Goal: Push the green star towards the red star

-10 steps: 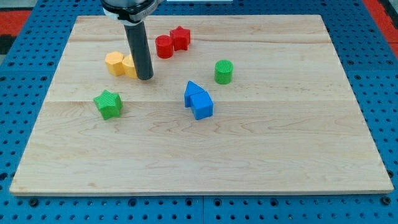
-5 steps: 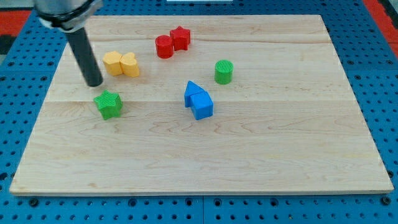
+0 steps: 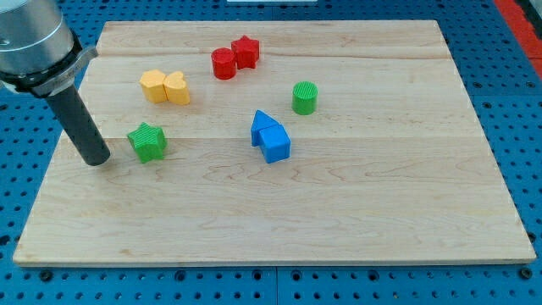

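My tip (image 3: 96, 160) rests on the wooden tabletop (image 3: 339, 220) near the view's left edge, just to the left of the green star (image 3: 148, 141) and slightly lower in the view; a narrow strip of bare wood shows between them, so they are apart. The dark rod rises from the tip up and to the view's left into a grey cylindrical mount at the top left corner. The arm carries no claw, only this rod, so there is nothing that opens or closes.

The green star sits on the left part of the tabletop, about halfway between the view's top and bottom. The red star (image 3: 246, 52) lies well apart from it, up and to the view's right near the top edge, touching a red cylinder (image 3: 223, 63) on its left. Between the two stars, nearer the green one, stand two yellow blocks side by side and touching: a yellow hexagon-like block (image 3: 154, 85) and a yellow heart-like block (image 3: 178, 88).

Near the centre, a blue triangular block (image 3: 262, 124) and a blue cube-like block (image 3: 275, 144) press against each other. A green cylinder (image 3: 305, 97) stands alone to their upper right. Around the tabletop a blue perforated base (image 3: 508, 102) is visible
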Tool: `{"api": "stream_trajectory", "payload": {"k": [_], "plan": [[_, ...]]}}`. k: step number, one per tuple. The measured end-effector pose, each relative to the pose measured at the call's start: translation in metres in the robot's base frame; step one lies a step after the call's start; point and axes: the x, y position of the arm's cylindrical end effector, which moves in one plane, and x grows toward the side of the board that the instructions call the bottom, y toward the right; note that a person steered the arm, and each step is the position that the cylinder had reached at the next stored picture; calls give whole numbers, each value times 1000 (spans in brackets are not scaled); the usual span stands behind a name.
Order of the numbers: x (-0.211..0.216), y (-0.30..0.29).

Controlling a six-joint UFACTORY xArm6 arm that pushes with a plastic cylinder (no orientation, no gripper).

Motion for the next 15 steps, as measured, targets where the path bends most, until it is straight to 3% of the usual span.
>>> {"api": "stream_trajectory", "payload": {"k": [4,15], "plan": [[-9,42],[-102,184]]}}
